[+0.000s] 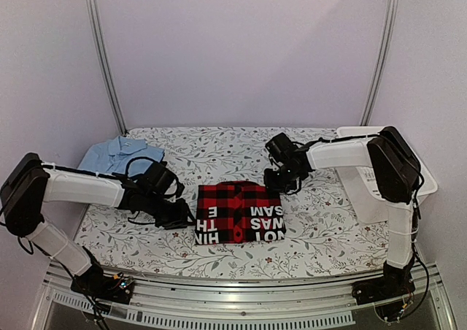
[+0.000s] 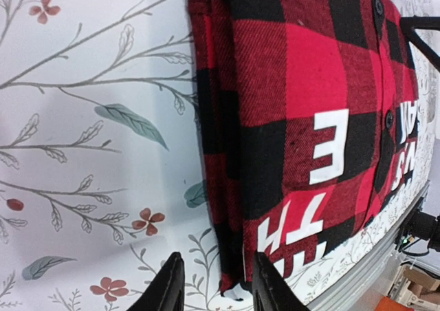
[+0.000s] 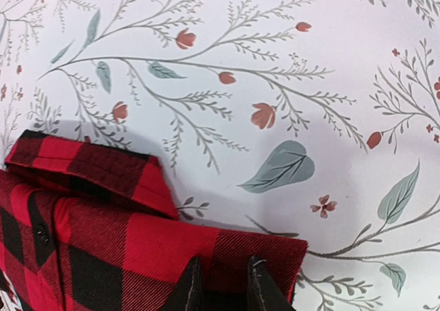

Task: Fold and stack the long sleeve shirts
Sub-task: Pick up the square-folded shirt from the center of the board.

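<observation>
The red-and-black checked flannel shirt point(image 1: 239, 212) lay folded in a rough square at the middle of the floral worktop point(image 1: 219, 151), towards the near edge, its white lettering facing up. The light blue shirt point(image 1: 117, 155) lay folded at the far left corner, well apart from it and behind the left arm. The white basket point(image 1: 429, 178) stood at the right edge, partly behind the right arm's upper links.

The left hand point(image 1: 181, 215) sat low at the flannel's left edge. In its wrist view the fingers point(image 2: 170, 287) were parted, with the shirt's near-left corner in the gap against one finger and bare worktop showing beside the other, so it held nothing. The right hand point(image 1: 281, 178) sat at the flannel's far right corner. Its fingers point(image 3: 258, 283) stood close together over the folded edge with red cloth between them, and I could not tell whether they pinched it.

Bare worktop spread behind the flannel and to both sides. In front only a narrow strip separated the shirt from the metal rail point(image 1: 241, 286) along the near edge.
</observation>
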